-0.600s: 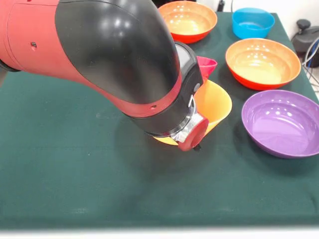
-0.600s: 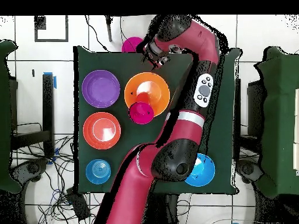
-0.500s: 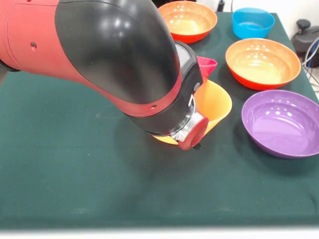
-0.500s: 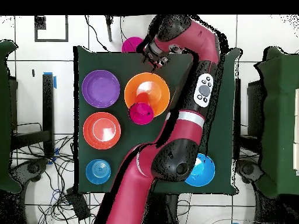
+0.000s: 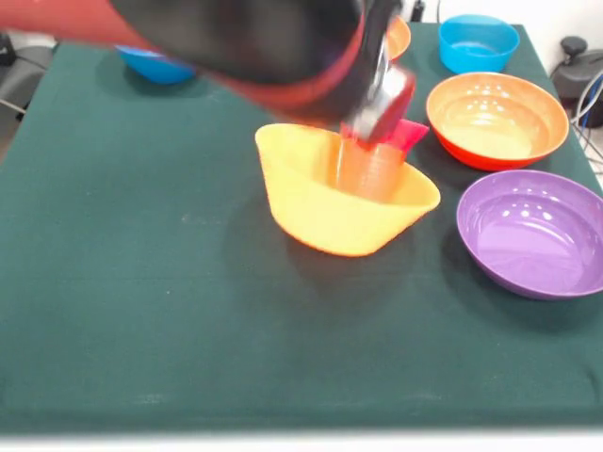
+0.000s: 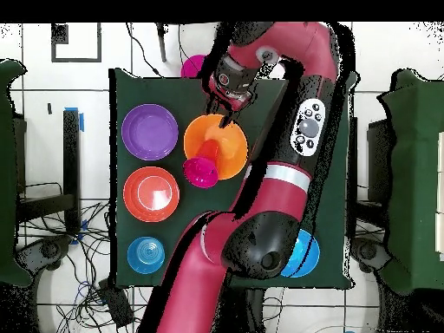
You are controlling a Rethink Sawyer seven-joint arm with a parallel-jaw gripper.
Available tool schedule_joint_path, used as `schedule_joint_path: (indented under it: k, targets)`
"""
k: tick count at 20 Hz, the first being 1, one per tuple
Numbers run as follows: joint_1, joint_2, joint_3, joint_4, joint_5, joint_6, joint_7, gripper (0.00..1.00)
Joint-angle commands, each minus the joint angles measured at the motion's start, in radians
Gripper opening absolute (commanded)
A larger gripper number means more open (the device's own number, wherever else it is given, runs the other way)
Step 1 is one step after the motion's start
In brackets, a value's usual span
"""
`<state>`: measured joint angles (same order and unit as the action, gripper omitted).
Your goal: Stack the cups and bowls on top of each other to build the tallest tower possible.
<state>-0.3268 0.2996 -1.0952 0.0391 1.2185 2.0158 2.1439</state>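
Observation:
The tower's base, a large yellow-orange flared bowl (image 5: 339, 202) (image 6: 217, 143), sits mid-table. An orange translucent cup (image 5: 370, 169) leans tilted inside it. A small magenta bowl (image 5: 408, 134) (image 6: 201, 172) leans on the base bowl's rim. My gripper (image 5: 382, 113) (image 6: 228, 108) hangs blurred right above the cup; whether it holds the cup cannot be seen. An orange-red bowl (image 5: 497, 118) (image 6: 151, 193), a purple bowl (image 5: 532, 231) (image 6: 149, 131) and a blue bowl (image 5: 479, 42) (image 6: 146, 255) stand apart beside it.
A second blue bowl (image 5: 155, 66) (image 6: 305, 253) sits on the other side of the table, partly under the arm. Another orange bowl (image 5: 400, 38) peeks out behind the wrist. A pink bowl (image 6: 192, 65) lies at the table's edge.
The arm has swung up and back from in front of the yellow-orange bowl, uncovering it and the cup inside. The magenta bowl has shifted slightly along the rim.

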Motion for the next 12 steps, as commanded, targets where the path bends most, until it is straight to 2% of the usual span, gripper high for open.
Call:
schedule_joint_path:
  k: [1, 3, 6, 9, 10, 12]
  targets:
    - [-0.003, -0.079, -0.018, 0.015, 0.029, 0.236, -0.121, 1.00]
    - [-0.011, -0.068, -0.043, 0.007, 0.045, 0.216, -0.133, 1.00]
    - [0.009, -0.077, 0.003, 0.026, -0.001, 0.193, -0.124, 1.00]
    - [0.027, -0.084, 0.050, 0.043, -0.069, 0.102, -0.142, 1.00]
    - [0.036, -0.093, 0.076, 0.050, -0.136, -0.014, -0.163, 1.00]
    - [0.031, -0.095, 0.099, 0.011, -0.275, -0.313, -0.208, 1.00]
